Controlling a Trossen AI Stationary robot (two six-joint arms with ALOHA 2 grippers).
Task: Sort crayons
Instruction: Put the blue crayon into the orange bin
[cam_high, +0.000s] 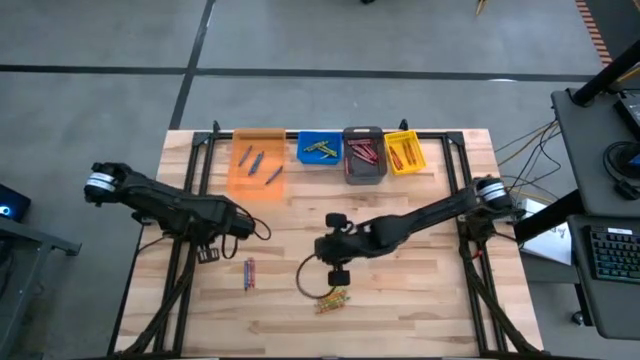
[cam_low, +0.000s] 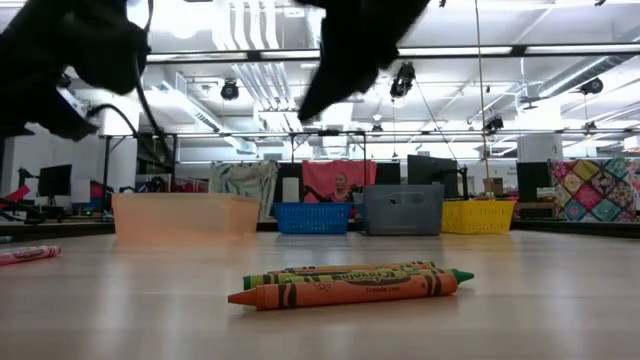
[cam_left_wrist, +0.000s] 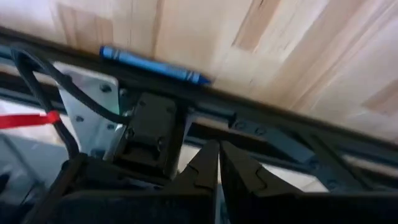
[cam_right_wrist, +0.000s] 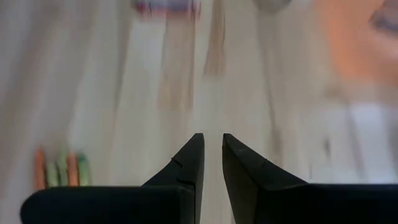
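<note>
Right gripper (cam_high: 339, 276) above crayons (cam_high: 333, 299) at counter's six o'clock, jaws narrowly apart, empty; next: descend, pinch one; left jaws clenched

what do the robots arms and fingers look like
Both arms are dark, near black, with jointed segments. The left arm and right arm each carry a silver ring at the outer joint, and thin black cables loop beside them. The right gripper has two black tapered fingers with notched inner edges.
</note>
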